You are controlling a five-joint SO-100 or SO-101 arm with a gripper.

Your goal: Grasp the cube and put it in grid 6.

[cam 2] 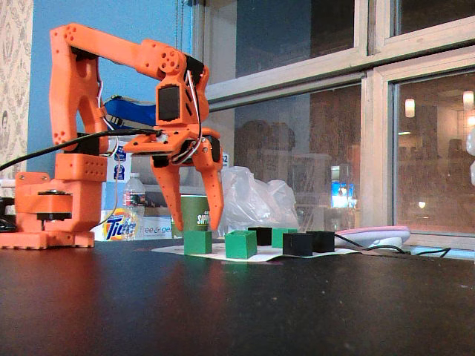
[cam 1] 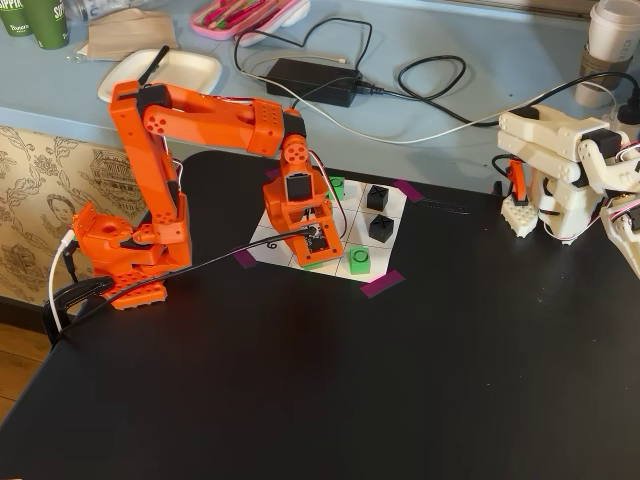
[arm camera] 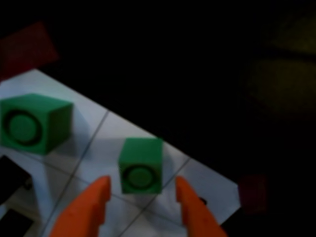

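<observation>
The white 3x3 paper board (cam 1: pixel 352 238) lies on the black table. My orange gripper (cam 2: pixel 197 225) is open and hovers just above one green O cube (cam 2: pixel 197 242) at the board's near edge. In the wrist view that cube (arm camera: pixel 140 165) sits on a white cell between my spread fingers (arm camera: pixel 84 210), untouched. A second green cube (arm camera: pixel 34 122) stands one cell to its left and also shows in a fixed view (cam 1: pixel 360 261). A third green cube (cam 1: pixel 337 186) stands at the board's far side. The cell digits are unreadable, so I cannot tell which cell is grid 6.
Two black cubes (cam 1: pixel 377 197) (cam 1: pixel 381 227) stand on the board's right cells. Purple tape (cam 1: pixel 381 284) holds the board's corners. A white arm (cam 1: pixel 560 165) stands at the table's right. A black cable (cam 1: pixel 200 262) runs from the arm's base to the gripper.
</observation>
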